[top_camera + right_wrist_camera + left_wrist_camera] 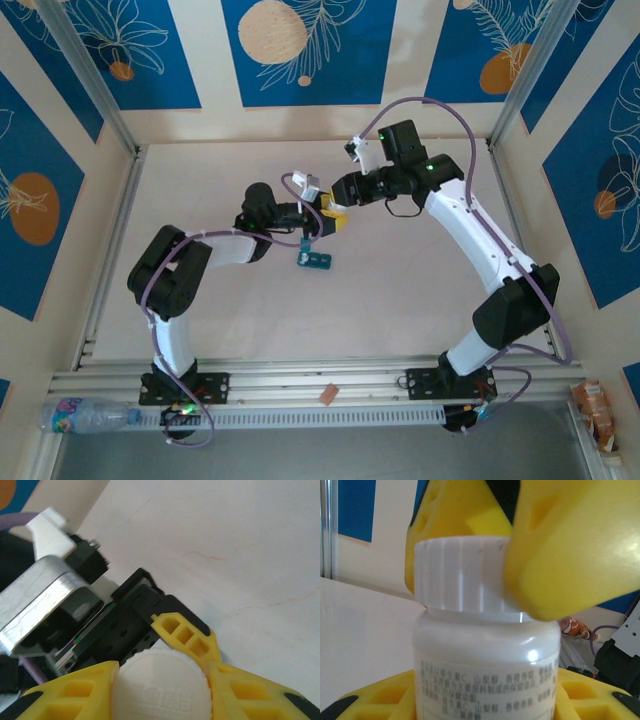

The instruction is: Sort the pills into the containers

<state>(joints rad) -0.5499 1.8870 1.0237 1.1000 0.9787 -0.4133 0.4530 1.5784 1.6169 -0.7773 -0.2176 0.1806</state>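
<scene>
Pale tabletop (pixel 400 310), teal container (pixel 316 259), blue-panelled walls (pixel 345 70).

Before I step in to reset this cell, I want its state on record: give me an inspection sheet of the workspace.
Surface: pale table, faint hairline marks.
Job's things: teal three-compartment container on the table; white pill bottle, cap on.
Clutter: water bottle, brown scrap, snack packet along the near edge.
Hands: left hand grips the bottle body; right hand closed on the cap.
Cables: purple cable looping off each arm.
Surroundings: blue leaf-print panels, aluminium frame.
</scene>
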